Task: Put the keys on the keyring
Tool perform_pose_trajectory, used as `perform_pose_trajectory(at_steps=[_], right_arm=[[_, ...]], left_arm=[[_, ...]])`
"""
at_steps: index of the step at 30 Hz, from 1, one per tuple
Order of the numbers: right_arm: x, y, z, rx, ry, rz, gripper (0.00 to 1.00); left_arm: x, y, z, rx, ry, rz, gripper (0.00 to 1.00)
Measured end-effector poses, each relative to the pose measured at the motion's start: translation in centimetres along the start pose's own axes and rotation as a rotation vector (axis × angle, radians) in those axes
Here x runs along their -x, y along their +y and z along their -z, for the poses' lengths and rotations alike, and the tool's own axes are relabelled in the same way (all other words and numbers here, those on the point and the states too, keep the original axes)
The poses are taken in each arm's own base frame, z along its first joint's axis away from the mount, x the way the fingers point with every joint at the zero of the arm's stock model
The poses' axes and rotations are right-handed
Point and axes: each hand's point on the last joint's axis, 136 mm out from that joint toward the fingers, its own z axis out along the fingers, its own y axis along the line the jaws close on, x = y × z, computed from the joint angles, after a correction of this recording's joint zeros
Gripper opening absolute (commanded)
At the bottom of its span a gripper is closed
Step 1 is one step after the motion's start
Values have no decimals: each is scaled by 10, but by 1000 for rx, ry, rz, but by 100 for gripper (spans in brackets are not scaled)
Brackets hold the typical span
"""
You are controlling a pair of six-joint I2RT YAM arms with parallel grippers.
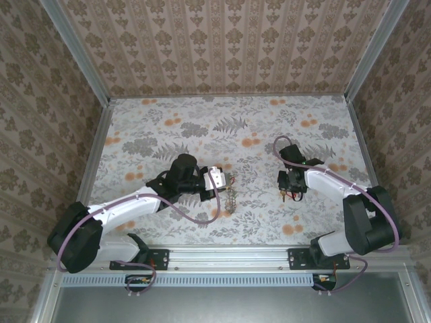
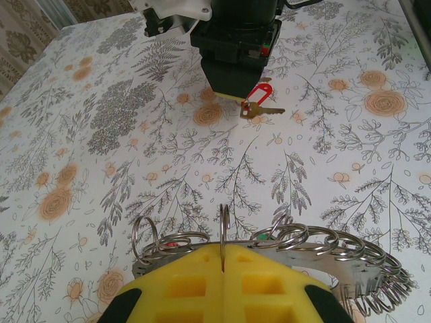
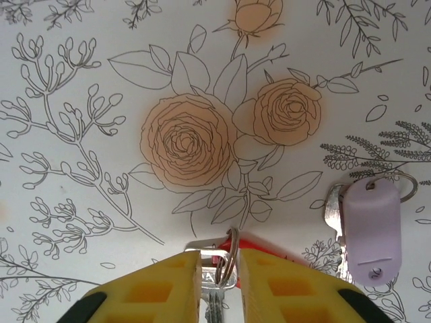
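Note:
My left gripper point(image 1: 224, 180) point(image 2: 222, 250) is shut on a small split ring point(image 2: 223, 225) that stands upright at the edge of the keyring point(image 1: 231, 200) point(image 2: 316, 259). The keyring is a flat metal ring carrying several split rings. Its far end is up in the air, well above the table. My right gripper point(image 1: 289, 193) point(image 3: 221, 259) is down at the table, its jaws a narrow gap apart. Between them are the ring and head of a red-tagged key point(image 3: 262, 245) point(image 2: 259, 101). The right pad touches that ring, while a sliver of gap shows on the left. A lilac-tagged key point(image 3: 372, 225) lies just to the right.
The floral tabletop point(image 1: 202, 134) is walled on three sides by patterned panels point(image 1: 229, 47). The two grippers are at least two hands' widths apart at mid-table. The right gripper's body point(image 2: 236, 47) stands directly ahead in the left wrist view.

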Motion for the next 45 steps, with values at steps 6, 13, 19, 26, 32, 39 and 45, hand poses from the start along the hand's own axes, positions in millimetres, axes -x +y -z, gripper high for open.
perform_pose_trajectory(at_steps=[6,13,19,26,32,39,45], right_arm=[[0,0,-3,-5,3,-3,24],[-1,-4,-6,-26,8,-21,17],[-1,-4,-6,-27,9,-24,18],[-1,-4,-6,-27,11,-26,19],[-1,-4,-7,-28,12,-32,20],[-2,-3,-7,-23,15,-46,20],[-3,-1,-7,-10,21,-52,19]], left_arm=[[0,0,0,0,0,0,0],[0,0,0,0,0,0,0],[0,0,0,0,0,0,0],[0,0,0,1,0,0,0],[0,0,0,2,1,0,0],[0,0,0,2,1,0,0],[0,0,0,2,1,0,0]])
